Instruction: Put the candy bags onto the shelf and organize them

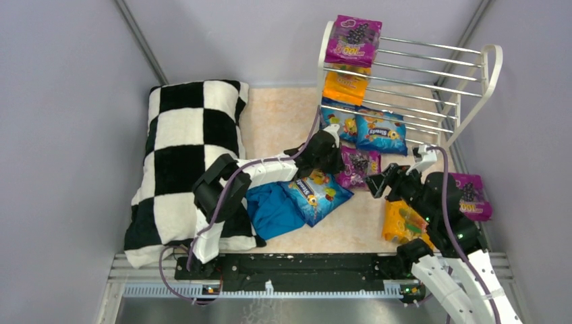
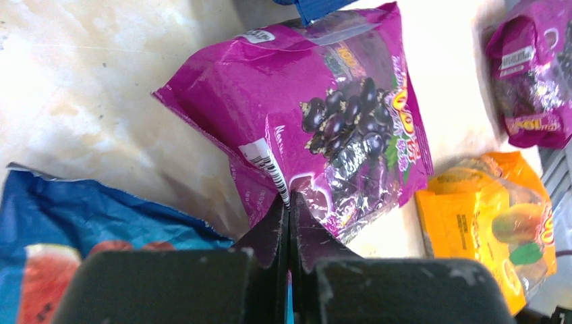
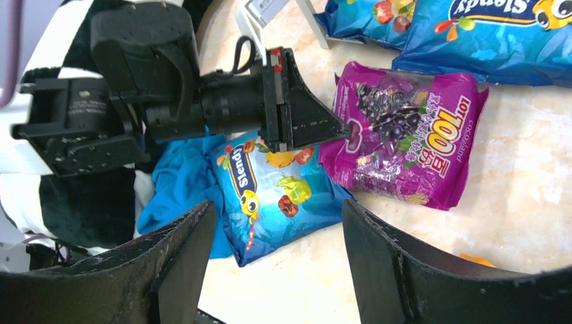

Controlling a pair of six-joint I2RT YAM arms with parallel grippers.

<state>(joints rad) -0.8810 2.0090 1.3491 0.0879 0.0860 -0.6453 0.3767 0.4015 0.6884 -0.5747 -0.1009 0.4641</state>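
My left gripper [image 1: 335,162] is shut on the near edge of a purple grape candy bag [image 2: 317,121]; the jaws pinch it by the barcode [image 2: 290,202]. That bag [image 1: 357,167] lies in front of the white shelf [image 1: 472,74]. The shelf holds a purple bag [image 1: 353,39] on top, an orange bag [image 1: 345,84] in the middle and two blue bags [image 1: 381,131] at the bottom. My right gripper [image 1: 378,183] is open and empty [image 3: 278,216], above the table beside a blue bag [image 3: 276,189]. An orange bag [image 1: 403,223] and another purple bag [image 1: 472,196] lie under and right of the right arm.
A black-and-white checkered pillow [image 1: 182,155] fills the left side. A teal cloth [image 1: 273,209] lies between the pillow and the loose blue bag [image 1: 317,196]. Grey walls close in on both sides and behind the shelf.
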